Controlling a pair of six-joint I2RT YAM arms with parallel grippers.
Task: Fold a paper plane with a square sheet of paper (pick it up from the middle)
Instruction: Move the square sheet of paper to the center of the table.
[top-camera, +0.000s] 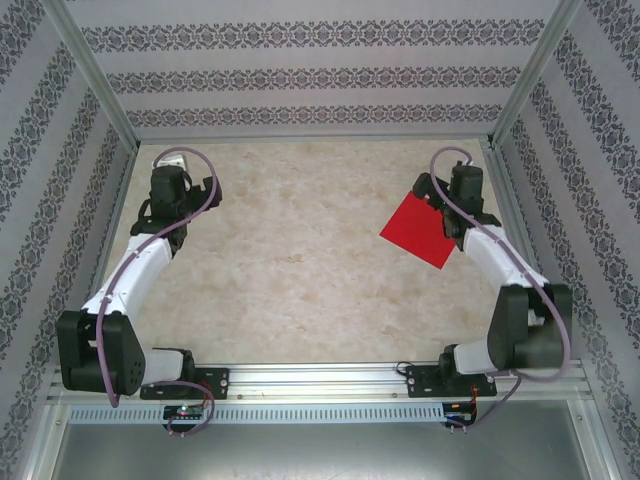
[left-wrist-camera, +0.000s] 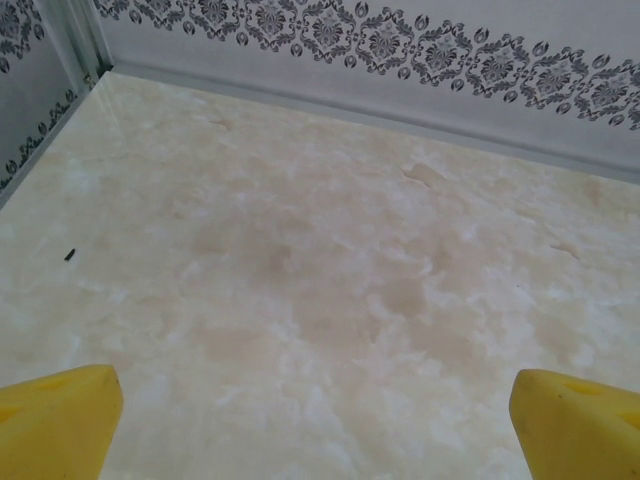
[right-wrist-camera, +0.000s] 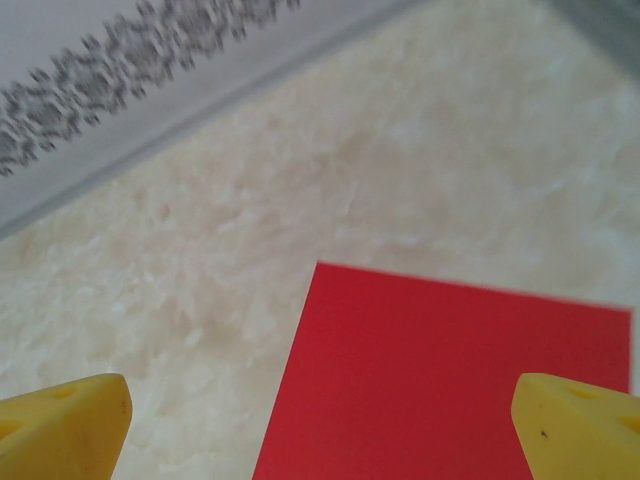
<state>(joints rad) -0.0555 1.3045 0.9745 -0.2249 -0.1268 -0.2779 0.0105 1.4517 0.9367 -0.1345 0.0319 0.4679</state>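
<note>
**Top external:** the left end effector (top-camera: 172, 190) hovers over bare table (top-camera: 300, 280), with the paper well apart on its right. The right end effector (top-camera: 447, 205) hangs over the square sheet of paper (top-camera: 419, 231). The sheet is red face up, flat and unfolded. One corner sits under the end effector and the rest spreads away to its left. No fold is started.

**Left wrist:** the yellow fingertips (left-wrist-camera: 55, 425) stand wide apart with nothing between them. Ahead is bare table and a tiny dark speck (left-wrist-camera: 70, 255), ahead-left.

**Right wrist:** the fingertips (right-wrist-camera: 580, 425) are also spread wide and grip nothing. The sheet lies just below and ahead, skewed toward the right finger. One corner pokes into the gap between the fingers.

**Risks, my read:**
- The end effector sits over a corner rather than the middle. A pinch here would give an off-centre hold, and the sheet would droop or twist.
- Thin paper flat on a smooth table gives the fingers no edge to catch, so they may just skate it sideways.
- Pressing down hard to compensate would crumple it and ruin the creases.
</note>
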